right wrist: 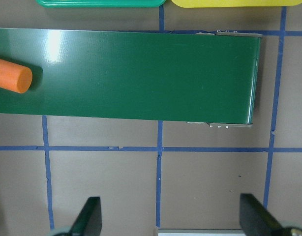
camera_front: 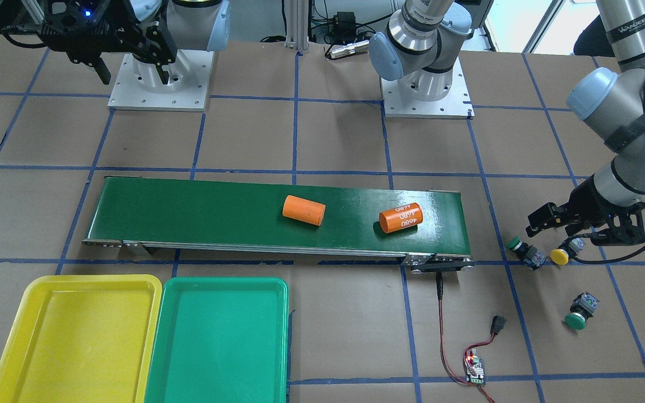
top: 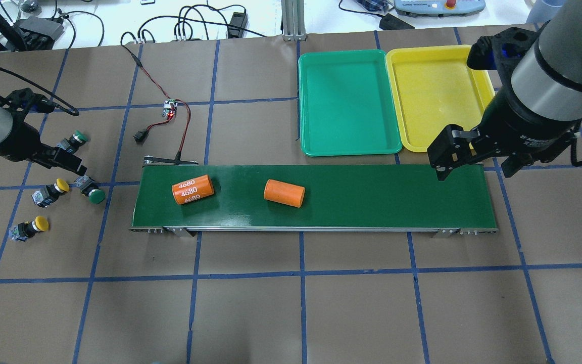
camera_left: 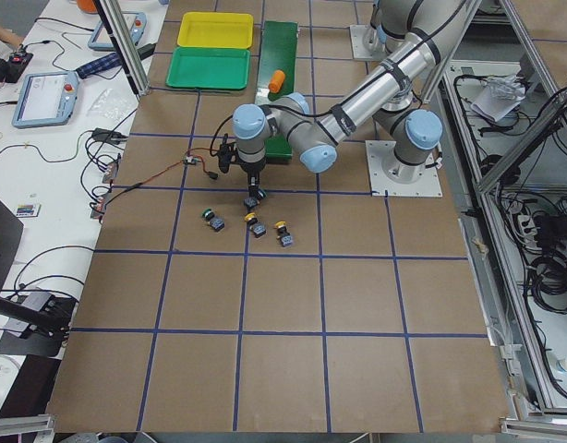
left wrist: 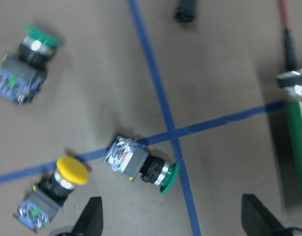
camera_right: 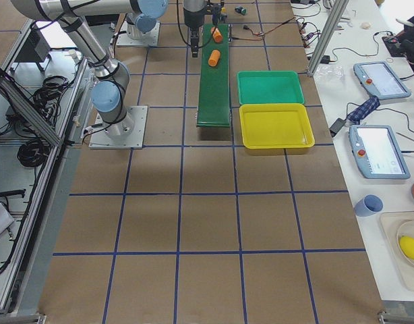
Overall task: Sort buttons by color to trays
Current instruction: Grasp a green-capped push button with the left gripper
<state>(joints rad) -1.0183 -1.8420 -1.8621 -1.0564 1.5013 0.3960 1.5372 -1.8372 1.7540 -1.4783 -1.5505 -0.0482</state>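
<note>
Brown paper gridded with blue tape (top: 301, 275) is covering the counter (top: 250, 313). The left gripper (left wrist: 171, 209) is hanging above it with its jaws standing wide apart and gripping nothing. Right below the gap between them, a green button (left wrist: 141, 164) is lying on its side across a crossing of tape lines, its cap toward the gripper's midline and its grey block toward one finger. Just beside that same finger, a yellow button (left wrist: 55, 189) is lying tilted, apart from the green one. Farther out on that side, ahead of the gripper, a second green button (left wrist: 28, 64) is resting alone on bare paper. A second yellow button (top: 31, 228) is lying on the robot's side of the left gripper.

The right gripper (right wrist: 171, 211) is hanging near the end of the conveyor belt (top: 372, 197), its jaws likewise spread wide and carrying nothing. Beyond the belt from this gripper, the green tray (top: 346, 101) and the yellow tray (top: 432, 86) are sitting side by side, well apart from all four buttons. Along the belt away from the right gripper, a plain orange cylinder (top: 284, 193) is lying, and past it, nearer the left gripper, an orange cylinder marked 4680 (top: 192, 189).
</note>
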